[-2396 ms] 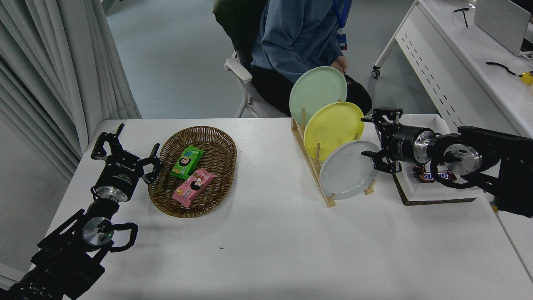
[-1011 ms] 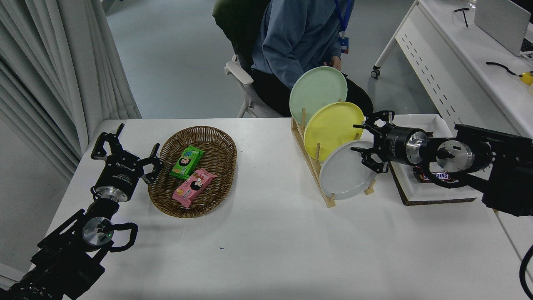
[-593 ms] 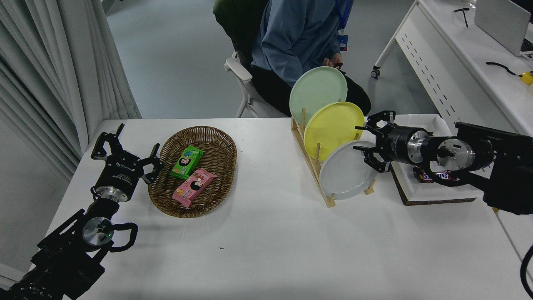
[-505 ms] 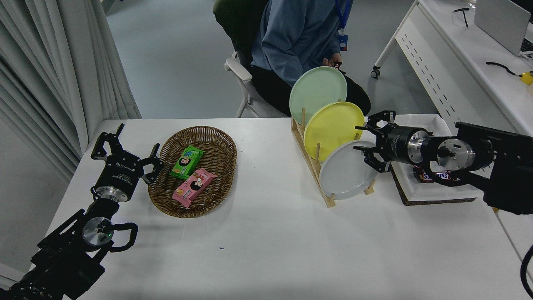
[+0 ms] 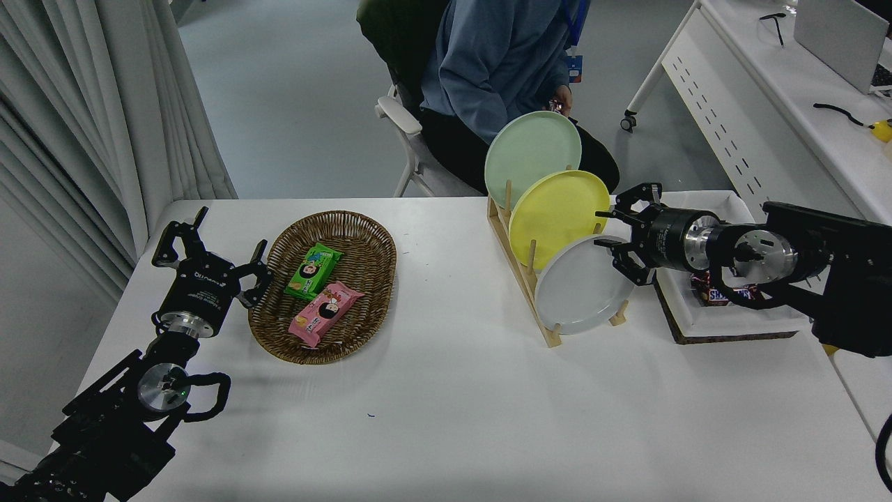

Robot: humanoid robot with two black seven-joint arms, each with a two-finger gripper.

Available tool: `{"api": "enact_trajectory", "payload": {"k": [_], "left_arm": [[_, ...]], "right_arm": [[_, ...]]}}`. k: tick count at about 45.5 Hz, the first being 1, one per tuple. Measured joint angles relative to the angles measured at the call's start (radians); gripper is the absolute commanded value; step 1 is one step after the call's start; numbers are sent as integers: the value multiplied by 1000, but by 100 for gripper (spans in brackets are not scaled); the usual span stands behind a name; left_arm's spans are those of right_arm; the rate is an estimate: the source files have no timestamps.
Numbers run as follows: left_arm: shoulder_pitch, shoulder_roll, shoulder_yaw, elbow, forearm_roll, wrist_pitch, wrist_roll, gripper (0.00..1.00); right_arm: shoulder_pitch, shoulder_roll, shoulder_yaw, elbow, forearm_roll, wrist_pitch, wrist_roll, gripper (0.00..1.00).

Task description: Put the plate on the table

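The light-grey plate (image 5: 580,286) stands on edge in the front slot of a wooden rack (image 5: 524,273) on the white table (image 5: 446,390). A yellow plate (image 5: 554,209) and a pale green plate (image 5: 531,155) stand behind it. My right gripper (image 5: 608,228) is open at the grey plate's upper right rim. Its lower finger lies over the rim and its upper finger is beside the yellow plate. My left gripper (image 5: 209,245) is open and parked at the left, beside the basket.
A wicker basket (image 5: 324,286) holds a green and a pink snack pack. A white tray (image 5: 732,307) with a chocolate bar lies under my right arm. A person (image 5: 498,63) sits at the far side. A white desk (image 5: 787,90) stands at the right.
My right gripper stayed at the grey plate's upper right rim and closed partway. The plates and left arm have not moved.
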Motion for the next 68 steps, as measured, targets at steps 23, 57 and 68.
{"api": "enact_trajectory", "payload": {"k": [23,57,68], "left_arm": [[0,0,0,0,0,0,0,100],[0,0,0,0,0,0,0,100],[0,0,0,0,0,0,0,100]], "right_arm": [[6,-2,-10,1,-23,5,-28,27],[9,-3,1,-6,-25,1,-60,24],[9,-1,2,-9,-25,0,-61,22]]}}
